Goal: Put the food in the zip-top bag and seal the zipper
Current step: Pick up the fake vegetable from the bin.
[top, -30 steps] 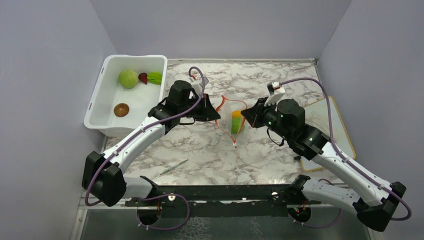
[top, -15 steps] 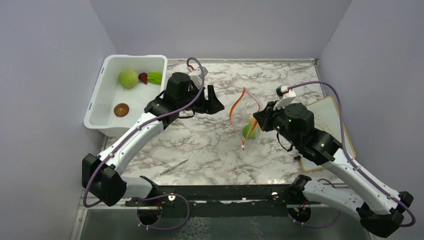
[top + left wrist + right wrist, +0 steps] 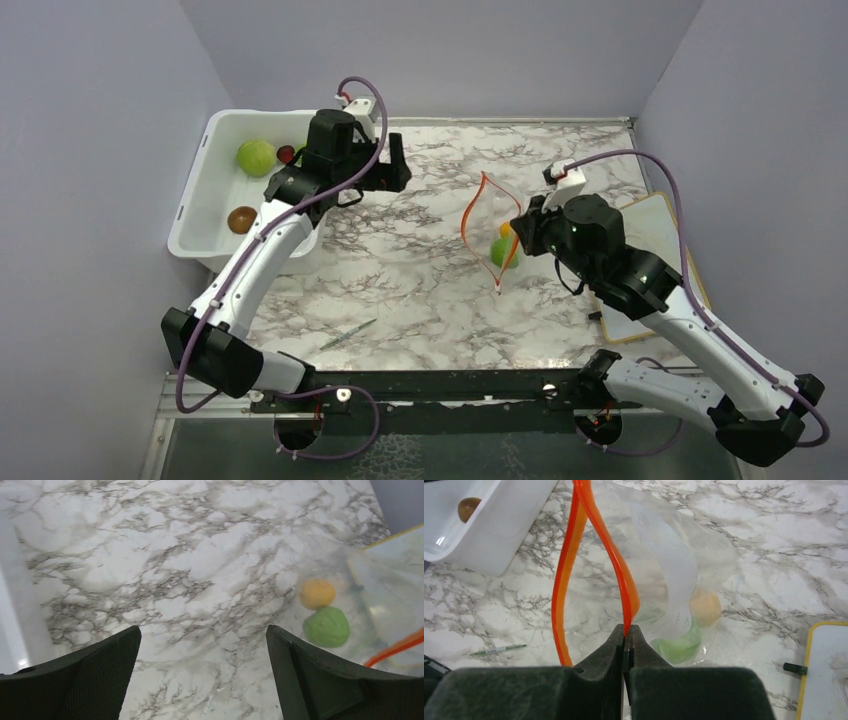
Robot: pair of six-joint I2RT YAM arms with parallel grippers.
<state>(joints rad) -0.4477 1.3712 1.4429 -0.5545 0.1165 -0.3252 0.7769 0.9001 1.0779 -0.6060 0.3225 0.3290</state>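
Observation:
The clear zip-top bag (image 3: 492, 238) hangs mid-table with its orange-red zipper (image 3: 470, 215) parted in a narrow loop. My right gripper (image 3: 520, 225) is shut on one side of the zipper (image 3: 596, 530), its jaws pinched on the strip (image 3: 626, 630). Inside the bag lie a green round fruit (image 3: 327, 626) and an orange piece (image 3: 317, 593). My left gripper (image 3: 402, 165) is open and holds nothing; it hovers over bare marble (image 3: 203, 630), left of the bag. More food sits in the tub: a cabbage ball (image 3: 257, 157), a dark red piece (image 3: 286, 153) and a brown piece (image 3: 242, 219).
The white tub (image 3: 205, 200) stands at the far left beside the wall. A green pen (image 3: 350, 333) lies near the front. A yellow-rimmed white board (image 3: 660, 230) lies at the right, partly under my right arm. Grey walls close in three sides.
My left gripper let go of the bag's mouth, opened wide and pulled back up and left towards the tub. The right gripper kept its hold and shifted the bag slightly right; the mouth narrowed.

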